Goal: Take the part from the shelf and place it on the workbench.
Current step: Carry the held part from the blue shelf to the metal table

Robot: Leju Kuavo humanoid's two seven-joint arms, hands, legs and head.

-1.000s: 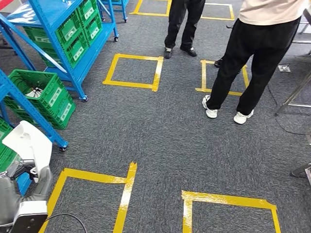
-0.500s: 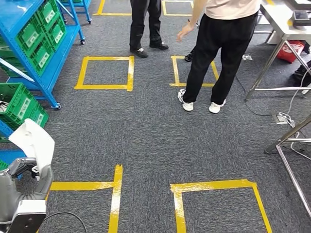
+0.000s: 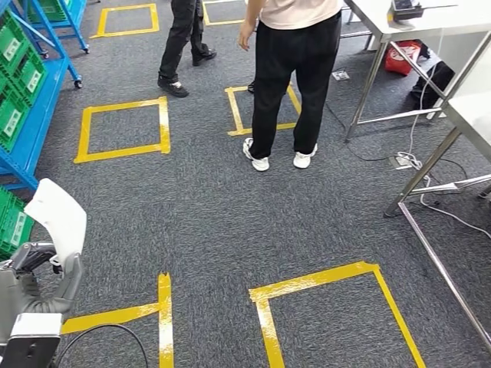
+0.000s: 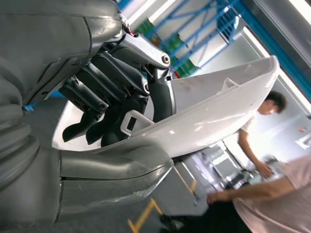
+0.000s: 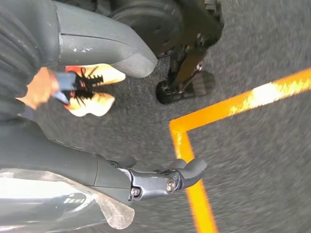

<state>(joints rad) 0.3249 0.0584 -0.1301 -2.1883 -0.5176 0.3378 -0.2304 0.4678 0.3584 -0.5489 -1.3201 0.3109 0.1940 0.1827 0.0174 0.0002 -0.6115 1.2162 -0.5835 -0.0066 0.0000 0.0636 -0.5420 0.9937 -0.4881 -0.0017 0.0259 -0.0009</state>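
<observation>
At the lower left of the head view the left hand (image 3: 43,280) grips the white part (image 3: 57,218), its dark fingers (image 4: 110,82) curled inside the shell and the thumb under it. The blue shelf (image 3: 26,146) with green bins runs up the left edge, and the white bench (image 3: 428,19) stands at the upper right, behind a person (image 3: 292,77) on the grey carpet. The right hand (image 5: 110,165) hangs over yellow floor tape (image 5: 194,189), fingers apart and holding nothing

The left hand (image 3: 43,268), low at the near left, grips the white part (image 3: 57,218), thumb (image 4: 110,170) beneath, dark fingers (image 4: 106,82) curled inside. The right hand (image 5: 110,145) hangs, fingers apart, holding nothing.
</observation>
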